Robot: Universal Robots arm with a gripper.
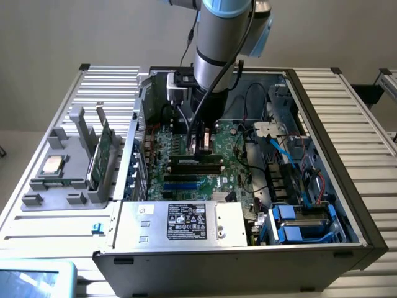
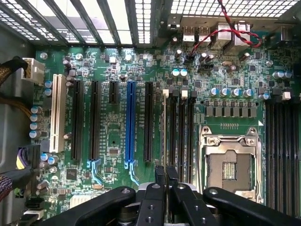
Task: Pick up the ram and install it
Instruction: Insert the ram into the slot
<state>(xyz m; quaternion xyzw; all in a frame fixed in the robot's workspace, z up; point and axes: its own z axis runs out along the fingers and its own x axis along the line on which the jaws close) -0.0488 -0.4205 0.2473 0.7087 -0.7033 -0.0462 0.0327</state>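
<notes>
We see the gripper with its fingers drawn almost together and the thin edge of a ram stick visible between them, poised low over the motherboard just beside the black memory slots. We cannot tell whether the ram sits in those slots. A green board stands upright in the grey holder at the exterior view's left.

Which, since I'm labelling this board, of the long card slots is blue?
The blue slot, between the short black slot and a long black slot; the others are black, except the white slot.
</notes>
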